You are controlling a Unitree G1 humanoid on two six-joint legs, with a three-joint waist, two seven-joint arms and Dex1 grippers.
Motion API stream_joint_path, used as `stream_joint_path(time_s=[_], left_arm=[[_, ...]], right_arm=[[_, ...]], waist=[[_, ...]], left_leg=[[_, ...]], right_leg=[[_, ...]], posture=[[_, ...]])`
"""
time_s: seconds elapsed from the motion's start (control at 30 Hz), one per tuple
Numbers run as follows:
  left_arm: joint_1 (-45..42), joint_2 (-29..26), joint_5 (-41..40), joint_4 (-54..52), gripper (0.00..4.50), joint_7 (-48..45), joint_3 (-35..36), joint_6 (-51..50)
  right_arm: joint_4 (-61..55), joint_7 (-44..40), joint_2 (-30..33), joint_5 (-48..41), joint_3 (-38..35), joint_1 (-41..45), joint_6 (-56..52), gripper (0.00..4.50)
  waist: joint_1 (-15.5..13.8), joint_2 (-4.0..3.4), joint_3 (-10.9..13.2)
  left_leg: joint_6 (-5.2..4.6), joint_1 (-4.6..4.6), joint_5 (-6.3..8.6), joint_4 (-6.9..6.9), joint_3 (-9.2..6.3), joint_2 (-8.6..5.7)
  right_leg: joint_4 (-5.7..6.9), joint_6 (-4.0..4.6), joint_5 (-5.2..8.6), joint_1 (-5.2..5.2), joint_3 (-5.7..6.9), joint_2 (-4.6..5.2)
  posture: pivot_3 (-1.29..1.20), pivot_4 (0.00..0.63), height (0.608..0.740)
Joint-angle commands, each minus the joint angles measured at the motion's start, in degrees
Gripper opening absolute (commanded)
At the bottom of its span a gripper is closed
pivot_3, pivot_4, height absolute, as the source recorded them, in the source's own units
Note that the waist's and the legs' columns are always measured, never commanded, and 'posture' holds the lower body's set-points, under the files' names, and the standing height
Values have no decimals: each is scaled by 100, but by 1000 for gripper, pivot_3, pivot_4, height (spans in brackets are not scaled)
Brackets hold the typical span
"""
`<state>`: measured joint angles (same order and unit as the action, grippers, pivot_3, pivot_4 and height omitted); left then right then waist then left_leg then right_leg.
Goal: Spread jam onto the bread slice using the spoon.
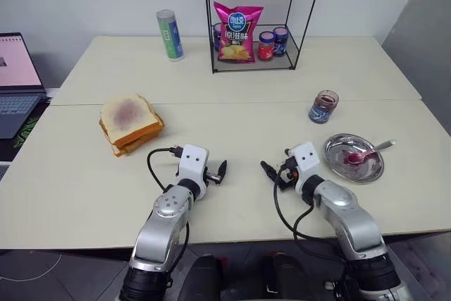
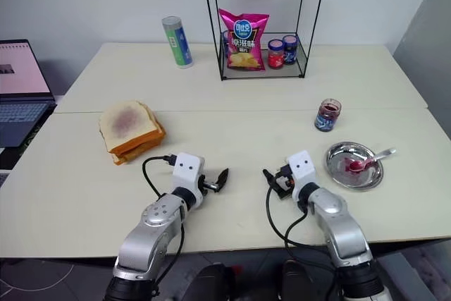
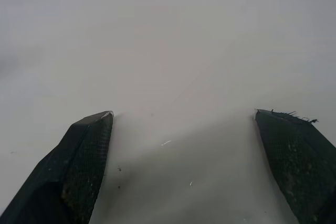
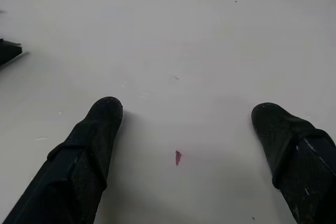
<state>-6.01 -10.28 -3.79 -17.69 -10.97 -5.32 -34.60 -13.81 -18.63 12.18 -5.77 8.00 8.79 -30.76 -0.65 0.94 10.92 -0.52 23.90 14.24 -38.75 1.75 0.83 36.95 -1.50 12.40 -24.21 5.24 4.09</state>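
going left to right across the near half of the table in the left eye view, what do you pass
bread slice on its stack → left hand → right hand → jam jar → round metal plate → spoon

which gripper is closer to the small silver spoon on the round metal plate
Right. The right gripper sits just beside the plate holding the spoon; the left gripper is farther away, toward the bread.

I read this as an office or lab room dressed as a mock kitchen. Ahead of the jaws, two pale tables (image 1: 232,82) butt together against a bare white wall. A black wire rack (image 1: 254,15) holds a snack bag (image 1: 238,32) and small jars (image 1: 273,43). An open laptop (image 1: 15,79) sits far off the left jaws' side.
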Motion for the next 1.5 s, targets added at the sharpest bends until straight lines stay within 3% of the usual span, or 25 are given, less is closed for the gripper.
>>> stream_joint_path(time_s=[0.03,0.2,0.4,0.57,0.67,0.77,1.0,1.5], left_arm=[[-124,-60,-75,-155,4500,-146,26,37],[-530,-155,-606,-469,4500,-630,129,-375],[-418,-1113,-1122,-1307,4500,-1344,550,-945],[-781,-1891,-1797,-2117,4500,-1346,1908,-1968],[-916,-2015,-1534,-1874,4500,-820,2642,-1928],[-758,-2185,-1295,-1725,4500,-686,2820,-1687],[-708,-1639,-1167,-758,4500,123,3750,-1173],[-1006,-1169,-1946,502,4500,-198,3600,-709]], right_arm=[[-340,116,-61,-22,-85,7,10,4335],[-512,-246,142,-337,-262,224,-144,4335],[-704,-1500,959,-1767,-945,866,-1208,4335],[-499,-2832,1811,-2771,-1048,1840,-1763,4335],[-59,-3335,1906,-2953,-799,2418,-1759,4335],[279,-3514,1783,-2912,-578,2704,-1620,4335],[621,-3747,1152,-2807,-18,3189,-1260,4335],[-117,-3184,1027,-3071,-192,3018,-1732,4335]], waist=[[0,0,0],[-11,0,1],[22,0,2],[44,0,14],[47,2,11],[51,4,10],[33,6,10],[-61,21,2]], left_leg=[[0,0,0,0,0,0],[0,1,0,-1,-1,-2],[0,0,0,-1,2,-1],[0,2,-1,4,-11,10],[0,-7,0,1,-18,9],[0,-8,0,4,-11,7],[2,-1,1,2,0,2],[4,0,1,-2,-2,4]], right_leg=[[0,0,0,0,0,0],[1,-1,-1,0,1,2],[-1,-1,-1,0,-2,-1],[6,14,7,-5,3,-10],[7,14,7,7,11,-11],[1,13,7,10,6,-11],[2,4,1,3,-5,-2],[3,31,-19,2,-2,4]], posture=[[0,150,740],[0,150,740],[0,150,740],[0,150,740],[0,150,740],[0,150,740],[0,150,740],[0,150,740]])
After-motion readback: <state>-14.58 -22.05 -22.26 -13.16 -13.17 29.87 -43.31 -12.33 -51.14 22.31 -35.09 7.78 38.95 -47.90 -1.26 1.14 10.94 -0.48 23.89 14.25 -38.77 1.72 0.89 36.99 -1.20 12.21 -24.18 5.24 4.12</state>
